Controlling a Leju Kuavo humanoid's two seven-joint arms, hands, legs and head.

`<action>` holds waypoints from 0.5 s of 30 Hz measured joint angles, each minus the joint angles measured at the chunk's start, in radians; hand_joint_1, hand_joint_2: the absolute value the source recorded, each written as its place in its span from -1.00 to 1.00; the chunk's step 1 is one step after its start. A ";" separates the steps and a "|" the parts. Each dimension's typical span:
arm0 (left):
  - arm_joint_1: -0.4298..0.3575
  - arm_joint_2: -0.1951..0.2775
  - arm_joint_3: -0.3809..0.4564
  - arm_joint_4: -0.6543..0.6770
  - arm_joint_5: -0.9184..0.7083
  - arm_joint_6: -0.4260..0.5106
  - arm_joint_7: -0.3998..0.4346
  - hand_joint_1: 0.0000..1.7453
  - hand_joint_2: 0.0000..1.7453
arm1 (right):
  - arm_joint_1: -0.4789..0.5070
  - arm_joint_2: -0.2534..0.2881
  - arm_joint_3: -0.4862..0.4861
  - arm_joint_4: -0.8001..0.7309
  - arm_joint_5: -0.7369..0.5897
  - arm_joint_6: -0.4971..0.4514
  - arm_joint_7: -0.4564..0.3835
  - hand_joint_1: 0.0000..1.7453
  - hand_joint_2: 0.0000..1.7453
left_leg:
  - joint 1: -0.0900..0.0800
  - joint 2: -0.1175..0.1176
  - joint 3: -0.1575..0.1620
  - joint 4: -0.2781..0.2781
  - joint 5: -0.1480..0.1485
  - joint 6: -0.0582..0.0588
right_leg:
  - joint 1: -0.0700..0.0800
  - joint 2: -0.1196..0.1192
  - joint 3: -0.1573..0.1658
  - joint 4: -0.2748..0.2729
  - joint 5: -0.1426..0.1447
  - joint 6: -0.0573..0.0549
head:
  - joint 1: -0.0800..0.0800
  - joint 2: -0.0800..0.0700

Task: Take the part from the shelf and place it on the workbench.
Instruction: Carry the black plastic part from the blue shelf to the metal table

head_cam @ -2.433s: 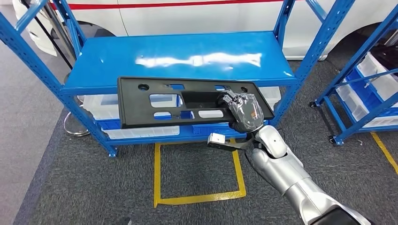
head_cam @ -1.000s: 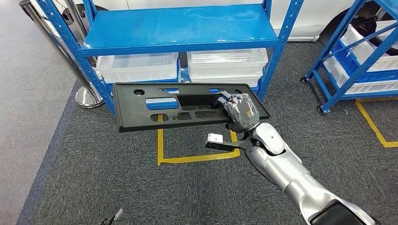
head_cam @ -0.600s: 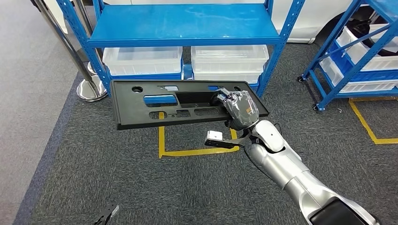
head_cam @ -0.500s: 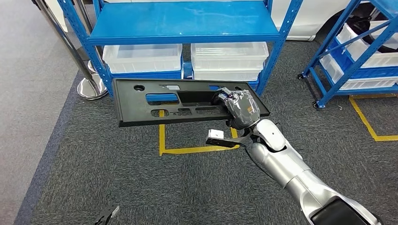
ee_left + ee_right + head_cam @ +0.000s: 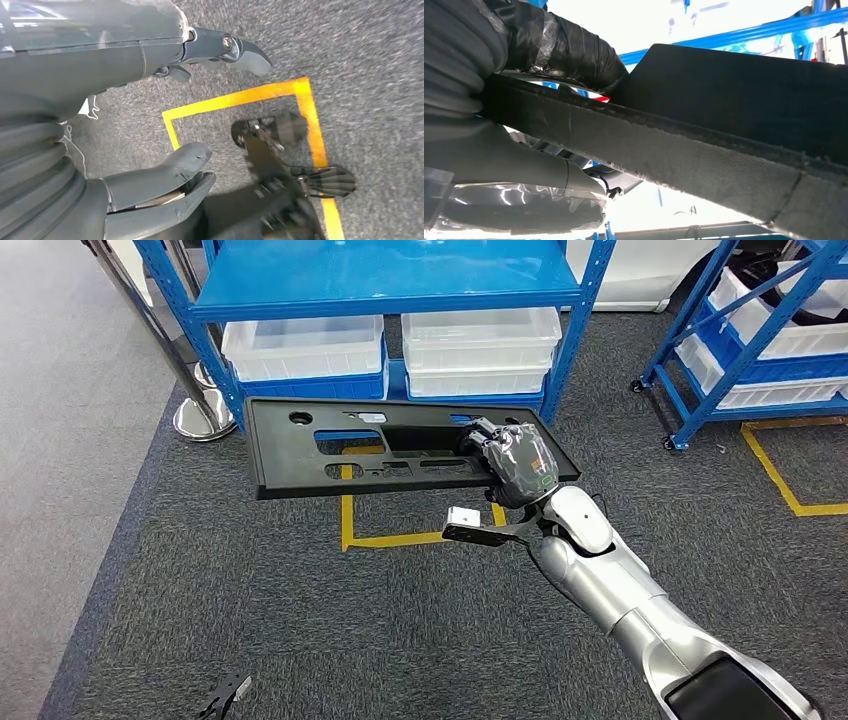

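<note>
gripping the right end of the black part, the right hand has its fingers clamped over the panel's edge, arm stretched forward from lower right. the part hangs level above the carpet, in front of the blue shelf. the left hand hangs low, fingers apart, holding nothing.

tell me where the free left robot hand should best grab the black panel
Probably the black panel's far left short edge, coming in from the robot's left. The right robot hand holds only the right end, so the long flat panel sticks out unsupported; the slots there may also give fingers purchase.
</note>
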 joint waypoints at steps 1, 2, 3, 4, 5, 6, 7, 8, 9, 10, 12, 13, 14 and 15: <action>-0.002 0.001 0.001 0.000 0.000 0.000 0.000 -1.00 1.00 | 0.000 0.000 0.000 -0.001 0.000 0.000 0.000 1.00 1.00 | -0.002 -0.002 0.040 -0.059 -0.009 0.005 | 0.000 0.000 -0.009 0.003 0.010 0.006 | 0.000 0.000; -0.004 0.001 0.002 0.000 -0.001 0.000 -0.001 -1.00 1.00 | -0.001 -0.001 0.000 -0.002 0.001 0.000 0.000 1.00 1.00 | -0.004 -0.004 0.062 -0.100 -0.022 0.011 | 0.001 -0.001 -0.015 0.003 0.020 0.013 | 0.000 0.000; -0.005 0.002 0.003 0.000 -0.002 0.000 -0.001 -1.00 1.00 | -0.002 -0.001 0.000 -0.002 0.001 0.000 0.000 1.00 1.00 | -0.009 -0.006 0.069 -0.119 -0.027 0.020 | 0.001 -0.001 -0.017 0.000 0.031 0.019 | 0.000 0.000; -0.004 0.002 0.004 0.000 -0.003 0.000 -0.001 -1.00 1.00 | -0.003 -0.001 0.000 -0.002 0.001 0.001 0.000 1.00 1.00 | -0.009 -0.006 0.061 -0.120 -0.020 0.031 | 0.001 -0.001 -0.017 -0.006 0.043 0.026 | 0.000 0.000; -0.004 0.002 0.004 0.001 -0.005 0.000 -0.001 -1.00 1.00 | -0.003 -0.003 0.000 -0.002 0.001 0.002 0.000 1.00 1.00 | -0.008 -0.003 0.055 -0.123 -0.008 0.041 | -0.001 0.001 -0.021 -0.007 0.043 0.031 | 0.000 0.000; -0.004 0.002 0.005 0.001 -0.006 0.000 -0.001 -1.00 1.00 | -0.003 -0.005 0.000 -0.002 0.001 0.005 0.000 1.00 1.00 | -0.007 -0.001 0.046 -0.125 0.005 0.052 | -0.001 0.002 -0.028 0.005 0.022 0.036 | 0.000 0.000; -0.004 0.002 0.005 0.001 -0.008 0.000 -0.001 -1.00 1.00 | -0.002 -0.008 0.000 -0.002 0.000 0.008 0.000 1.00 1.00 | -0.005 0.002 0.034 -0.128 0.020 0.061 | -0.002 0.004 -0.040 0.038 -0.021 0.039 | 0.001 0.000; -0.004 0.002 0.005 0.001 -0.012 -0.001 -0.001 -1.00 1.00 | -0.002 -0.010 0.000 -0.003 0.000 0.011 0.000 1.00 1.00 | -0.004 0.005 0.020 -0.129 0.033 0.069 | -0.004 0.006 -0.055 0.091 -0.079 0.042 | 0.001 0.000; -0.004 0.002 0.006 0.001 -0.017 -0.003 -0.001 -1.00 1.00 | -0.002 -0.010 0.000 -0.003 0.000 0.015 0.001 1.00 1.00 | -0.005 0.005 0.002 -0.129 0.046 0.073 | -0.003 0.007 -0.071 0.159 -0.133 0.044 | 0.001 0.000; -0.004 0.002 0.006 0.001 -0.024 -0.007 -0.002 -1.00 1.00 | -0.001 -0.011 0.000 -0.004 0.000 0.017 0.002 1.00 1.00 | -0.007 0.005 -0.015 -0.129 0.057 0.075 | -0.003 0.008 -0.084 0.229 -0.165 0.046 | 0.001 0.000; 0.001 0.002 0.006 0.000 -0.049 -0.021 -0.018 -1.00 1.00 | 0.001 -0.014 0.000 -0.004 0.008 0.017 0.017 1.00 1.00 | -0.009 0.005 -0.049 -0.128 0.082 0.074 | -0.003 0.008 -0.082 0.311 -0.146 0.047 | 0.000 0.000; 0.009 -0.001 0.004 -0.004 -0.068 -0.022 -0.032 -1.00 1.00 | 0.004 -0.017 0.000 -0.005 0.015 0.016 0.030 1.00 1.00 | -0.010 0.005 -0.065 -0.128 0.094 0.073 | -0.002 0.009 -0.056 0.305 -0.114 0.044 | 0.000 0.000; 0.021 -0.005 0.002 -0.014 -0.089 -0.014 -0.045 -1.00 1.00 | 0.007 -0.022 -0.001 -0.007 0.023 0.015 0.044 1.00 1.00 | -0.011 0.006 -0.077 -0.127 0.105 0.071 | -0.001 0.009 -0.013 0.265 -0.090 0.039 | 0.000 0.000; 0.039 -0.009 -0.001 -0.030 -0.106 0.003 -0.051 -1.00 1.00 | 0.010 -0.028 -0.002 -0.010 0.028 0.015 0.053 1.00 1.00 | -0.014 0.007 -0.086 -0.126 0.114 0.068 | 0.003 0.004 0.049 0.196 -0.091 0.032 | 0.000 0.000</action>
